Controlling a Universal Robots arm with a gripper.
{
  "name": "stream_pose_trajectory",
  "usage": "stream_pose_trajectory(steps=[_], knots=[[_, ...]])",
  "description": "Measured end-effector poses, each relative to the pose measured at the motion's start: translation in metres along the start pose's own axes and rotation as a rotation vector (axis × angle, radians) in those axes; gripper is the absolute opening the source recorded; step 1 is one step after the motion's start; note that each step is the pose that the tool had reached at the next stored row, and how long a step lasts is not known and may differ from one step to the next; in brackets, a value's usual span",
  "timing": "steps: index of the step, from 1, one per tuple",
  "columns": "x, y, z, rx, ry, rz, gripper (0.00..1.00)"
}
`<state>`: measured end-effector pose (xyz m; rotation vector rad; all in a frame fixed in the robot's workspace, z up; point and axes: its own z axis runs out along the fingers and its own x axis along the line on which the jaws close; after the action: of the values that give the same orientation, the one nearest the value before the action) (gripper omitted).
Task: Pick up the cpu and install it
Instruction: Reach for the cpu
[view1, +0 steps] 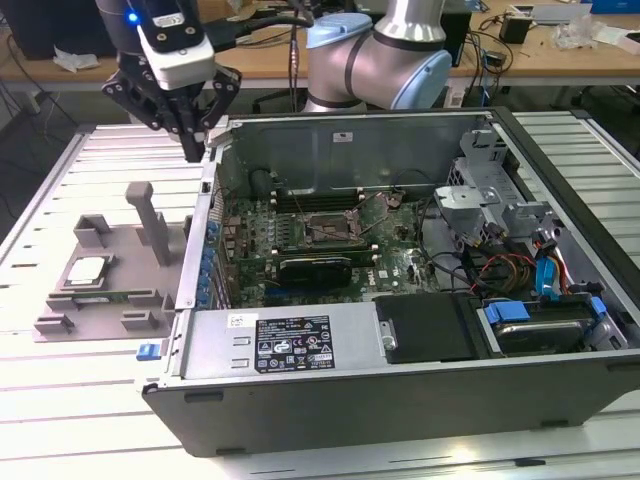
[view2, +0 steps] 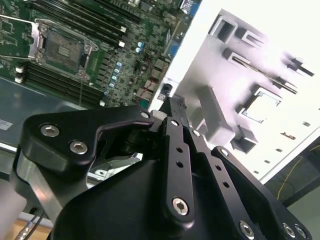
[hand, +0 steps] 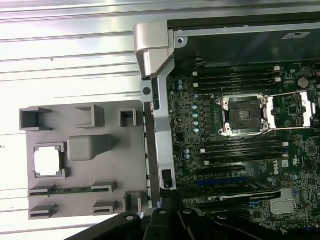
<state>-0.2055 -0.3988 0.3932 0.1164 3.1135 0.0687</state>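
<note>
Exterior view: gripper (view1: 191, 150) is hung high over the case wall (view1: 205, 225), jaws clenched on nothing. The cpu (view1: 88, 270) is seated in a recess of the grey holder (view1: 125, 255) on the surface (view1: 70, 400), to the exterior view's left of the case and well apart from the gripper. Second wrist view: socket (view2: 62, 50) is seen open, apparently unpopulated; cpu recess is washed out. First wrist view: cpu is shown square in its frame, raised block (hand: 89, 147) just beside it. Judged step: approach for the pick. Jaws are best released before descent, squared to the chip's edges, kept off the block, and closed lightly on opposite sides.
</note>
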Motion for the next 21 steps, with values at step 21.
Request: stream_pose_trajectory(steps=[21], knots=[[0.0845,0.0064,0.0179,-0.0002,-0.0011,0.0,0.11]])
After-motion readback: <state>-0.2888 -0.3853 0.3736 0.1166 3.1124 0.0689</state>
